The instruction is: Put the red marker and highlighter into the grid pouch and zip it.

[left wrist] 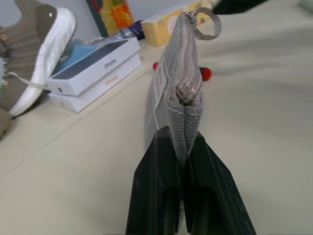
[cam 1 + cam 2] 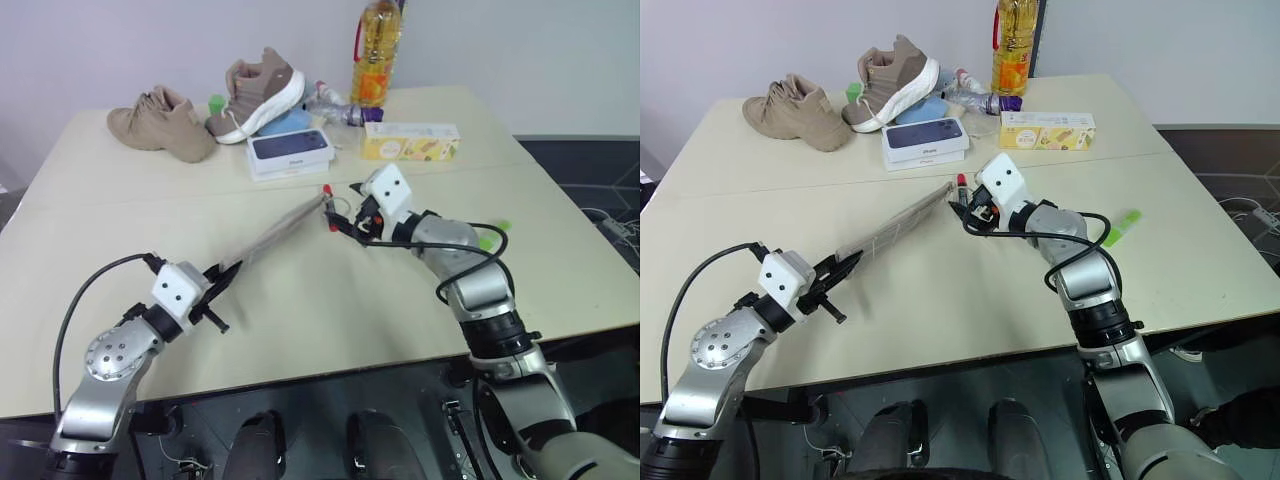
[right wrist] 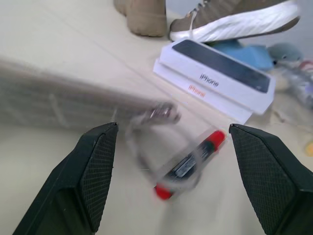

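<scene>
My left gripper (image 2: 222, 280) is shut on the near end of the grid pouch (image 2: 280, 232), a grey fabric case held edge-up above the table and slanting away. At its far end a metal ring zip pull (image 1: 205, 22) hangs free. There my right gripper (image 3: 173, 129) stands part open, with the ring just ahead of its fingers and nothing between them. The red marker (image 3: 190, 164), with its black band, lies on the table under the pouch's far end. The lime-green highlighter (image 2: 1122, 227) lies on the table to the right of my right arm.
At the back of the table stand a dark-topped white phone box (image 2: 290, 150), two tan shoes (image 2: 160, 122) (image 2: 258, 95), a yellow carton (image 2: 410, 141), an oil bottle (image 2: 377, 50) and a crumpled plastic bottle (image 2: 335, 105). The table's front edge (image 2: 300, 375) runs close below my arms.
</scene>
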Tool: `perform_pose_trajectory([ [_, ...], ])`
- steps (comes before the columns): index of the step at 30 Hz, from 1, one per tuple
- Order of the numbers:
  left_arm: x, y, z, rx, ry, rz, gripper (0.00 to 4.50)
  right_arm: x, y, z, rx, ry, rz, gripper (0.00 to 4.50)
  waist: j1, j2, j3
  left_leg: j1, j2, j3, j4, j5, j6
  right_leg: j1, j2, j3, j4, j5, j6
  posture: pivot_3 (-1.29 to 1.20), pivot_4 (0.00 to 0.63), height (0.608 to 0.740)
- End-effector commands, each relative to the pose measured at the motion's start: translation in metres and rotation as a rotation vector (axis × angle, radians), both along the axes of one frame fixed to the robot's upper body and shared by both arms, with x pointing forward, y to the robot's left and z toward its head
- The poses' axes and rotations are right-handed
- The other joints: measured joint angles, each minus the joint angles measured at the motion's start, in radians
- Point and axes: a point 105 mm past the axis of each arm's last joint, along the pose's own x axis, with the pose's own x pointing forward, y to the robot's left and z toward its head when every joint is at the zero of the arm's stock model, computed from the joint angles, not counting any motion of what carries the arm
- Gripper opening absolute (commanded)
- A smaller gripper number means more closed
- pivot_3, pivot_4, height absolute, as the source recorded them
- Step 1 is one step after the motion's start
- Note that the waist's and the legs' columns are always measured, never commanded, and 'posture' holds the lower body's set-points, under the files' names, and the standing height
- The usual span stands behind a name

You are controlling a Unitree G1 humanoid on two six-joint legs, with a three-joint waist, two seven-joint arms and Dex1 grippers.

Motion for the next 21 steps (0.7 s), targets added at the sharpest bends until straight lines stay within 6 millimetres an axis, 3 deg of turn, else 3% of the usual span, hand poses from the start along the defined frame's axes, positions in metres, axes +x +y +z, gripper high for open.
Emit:
perform_pose_trajectory([
  [1,-0.004,-0.008,0.011,0.014,-0.050,-0.049,0.00,0.006,0.003,0.005,-0.018,-0.041,-0.006,3.75,0.002,0.000,0.000,0.000,0.000,0.000,0.000,0.000,0.000,0.000,0.000,0.000,0.000,0.000,0.000,0.00,0.150,0.736],
  [6,-0.006,-0.009,0.010,0.017,-0.049,-0.055,0.00,0.011,0.002,-0.008,-0.052,-0.001,-0.004,3.75,0.001,0.000,0.000,0.000,0.000,0.000,0.000,0.000,0.000,0.000,0.000,0.000,0.000,0.000,0.000,0.00,0.150,0.736],
  [7,-0.007,-0.009,0.010,0.017,-0.049,-0.056,0.00,0.012,0.002,-0.009,-0.055,0.005,-0.005,3.53,0.001,0.000,0.000,0.000,0.000,0.000,0.000,0.000,0.000,0.000,0.000,0.000,0.000,0.000,0.000,0.00,0.150,0.736],
  [10,-0.008,-0.009,0.010,0.019,-0.048,-0.055,0.00,0.013,-0.001,-0.011,-0.054,0.013,-0.007,2.58,0.001,0.000,0.000,0.000,0.000,0.000,0.000,0.000,0.000,0.000,0.000,0.000,0.000,0.000,0.000,0.00,0.150,0.736],
  [14,-0.008,-0.008,0.010,0.016,-0.048,-0.050,0.00,0.011,0.000,-0.010,-0.063,-0.002,0.015,0.38,0.001,0.000,0.000,0.000,0.000,0.000,0.000,0.000,0.000,0.000,0.000,0.000,0.000,0.000,0.000,0.00,0.150,0.736],
  [15,-0.008,-0.008,0.009,0.016,-0.047,-0.049,0.00,0.009,0.001,-0.009,-0.064,-0.006,0.024,0.05,0.001,0.000,0.000,0.000,0.000,0.000,0.000,0.000,0.000,0.000,0.000,0.000,0.000,0.000,0.000,0.00,0.150,0.736],
  [21,-0.006,-0.008,0.008,0.009,-0.045,-0.033,0.00,-0.005,0.013,-0.008,-0.099,-0.032,0.111,0.05,0.002,0.000,0.000,0.000,0.000,0.000,0.000,0.000,0.000,0.000,0.000,0.000,0.000,0.000,0.000,0.00,0.150,0.736],
])
